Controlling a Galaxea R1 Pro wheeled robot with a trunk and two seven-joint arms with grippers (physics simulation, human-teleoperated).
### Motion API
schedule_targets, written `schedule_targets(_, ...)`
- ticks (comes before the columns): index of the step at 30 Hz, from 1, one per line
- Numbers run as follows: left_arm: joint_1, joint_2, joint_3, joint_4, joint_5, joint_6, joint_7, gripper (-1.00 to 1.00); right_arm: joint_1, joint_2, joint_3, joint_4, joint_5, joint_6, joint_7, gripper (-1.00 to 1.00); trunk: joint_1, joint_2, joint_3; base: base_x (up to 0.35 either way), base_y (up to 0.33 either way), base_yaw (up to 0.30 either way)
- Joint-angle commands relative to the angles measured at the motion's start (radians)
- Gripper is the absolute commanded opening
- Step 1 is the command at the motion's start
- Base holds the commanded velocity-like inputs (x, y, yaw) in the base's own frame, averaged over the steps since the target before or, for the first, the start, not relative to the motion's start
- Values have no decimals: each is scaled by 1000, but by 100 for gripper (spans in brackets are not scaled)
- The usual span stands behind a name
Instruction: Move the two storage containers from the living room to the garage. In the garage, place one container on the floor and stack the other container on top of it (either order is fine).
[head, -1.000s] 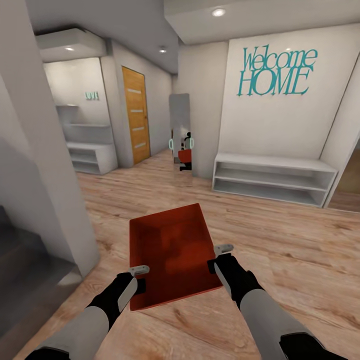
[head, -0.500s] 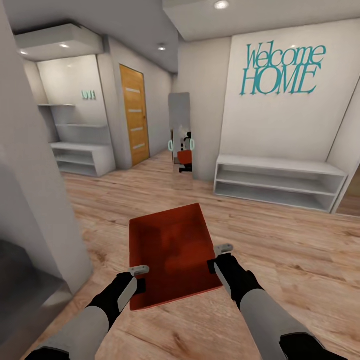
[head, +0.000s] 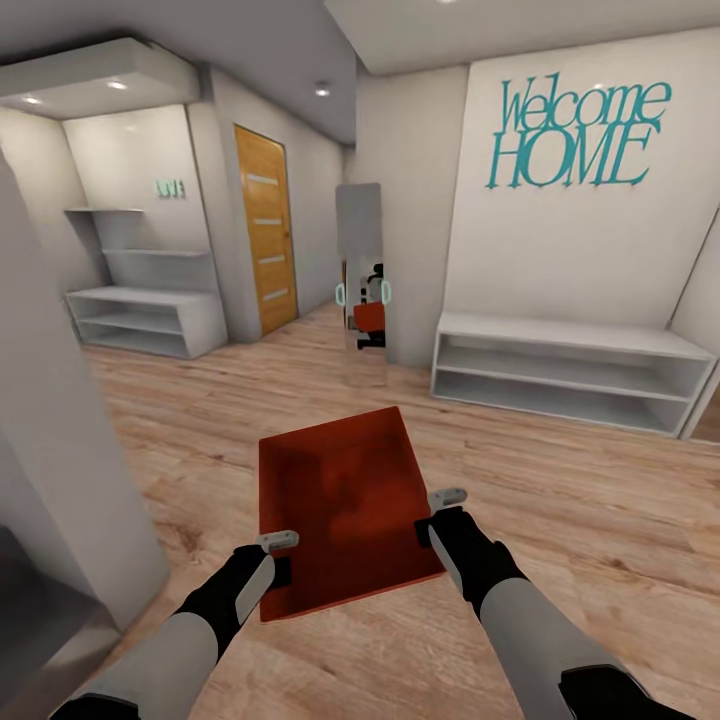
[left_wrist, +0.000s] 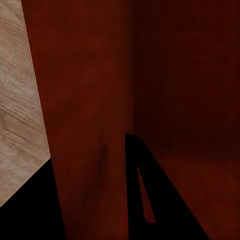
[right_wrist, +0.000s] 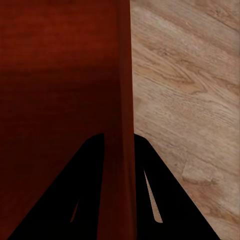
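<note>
We carry one storage container (head: 345, 505) at 12 o'clock, left hand (head: 282, 556) and right hand (head: 437, 513) each pinching an opposite side wall so it rides level over the wood floor (head: 560, 480), orange door (head: 265, 228) at 11 o'clock

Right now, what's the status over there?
Left gripper and right gripper each shut on a side wall of the storage container. Container held level over wood floor. Hallway ahead open; pillar close left.
</note>
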Motion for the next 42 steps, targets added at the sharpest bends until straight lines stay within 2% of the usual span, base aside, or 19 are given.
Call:
schedule_targets(1, 1, 5, 8, 0, 8, 0, 0, -100, -1, -1, -4, -2, -93, -5, 21, -100, 0, 0, 0, 336, 0, 0)
schedule_targets(27, 1, 5, 8, 1, 8, 0, 0, -100, -2, -1, -4, -5, -93, -5, 20, -100, 0, 0, 0, 336, 0, 3)
schedule_targets(42, 1, 5, 8, 1, 8, 0, 0, -100, -1, -1, -4, -5, -92, -5, 19, -100, 0, 0, 0, 336, 0, 236)
